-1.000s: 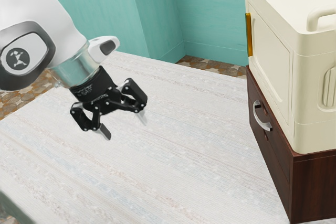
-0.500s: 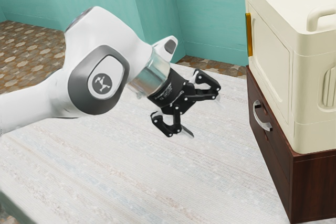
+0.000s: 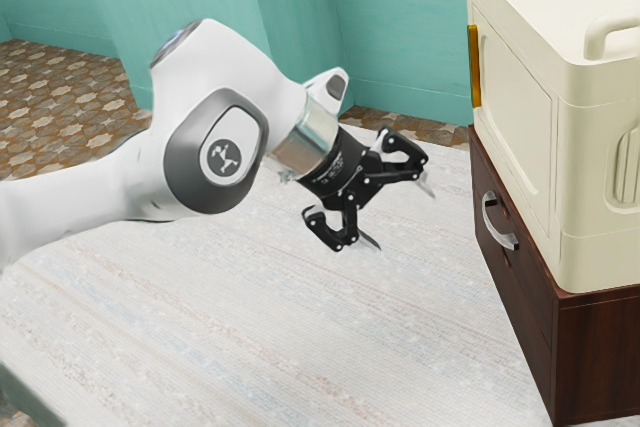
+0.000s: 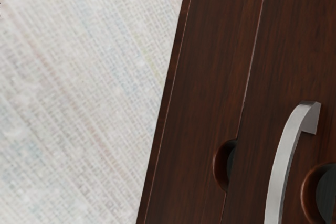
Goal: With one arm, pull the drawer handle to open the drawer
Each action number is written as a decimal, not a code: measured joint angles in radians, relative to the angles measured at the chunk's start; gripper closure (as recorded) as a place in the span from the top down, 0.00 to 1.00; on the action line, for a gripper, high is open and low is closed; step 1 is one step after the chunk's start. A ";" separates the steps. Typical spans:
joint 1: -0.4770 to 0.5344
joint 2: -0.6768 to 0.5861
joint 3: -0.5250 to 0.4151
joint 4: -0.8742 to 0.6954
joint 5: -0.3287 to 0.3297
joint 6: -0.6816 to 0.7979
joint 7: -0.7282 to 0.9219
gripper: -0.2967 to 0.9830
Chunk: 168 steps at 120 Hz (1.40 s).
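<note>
from my seat at the far end of the link, i have the gripper [image 3: 398, 213] spread wide, its two black fingers standing well away from each other with a gap between them. it hangs above the pale woven tabletop [image 3: 250, 347], tipped downward and aimed toward the exterior view's right, where the dark wooden cabinet [image 3: 605, 357] stands. the curved silver handle [image 3: 489, 219] is on the cabinet's front, the side facing my gripper, and there is open space between it and my fingertips. the drawer [image 3: 528, 287] looks closed to me, its face lying level with the rest of the front. a cream plastic box [image 3: 600, 182] sits on top of the cabinet, with an amber strip [image 3: 475, 66] running upright along one edge. behind the table i see teal walls [image 3: 400, 27] and a patterned tile floor [image 3: 60, 92]. through the wrist view i get the handle at close range, bowed outward from the brown wood, with a rounded recess [image 4: 311, 190] beside it and a second, smaller notch [image 4: 222, 163] at the seam between two panels.
</note>
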 joint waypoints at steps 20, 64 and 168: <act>0.005 0.058 -0.004 0.050 0.002 0.002 0.004 0.77; 0.004 0.058 -0.022 0.052 0.000 -0.005 0.007 0.77; -0.040 0.138 -0.029 0.070 -0.015 0.073 0.007 0.77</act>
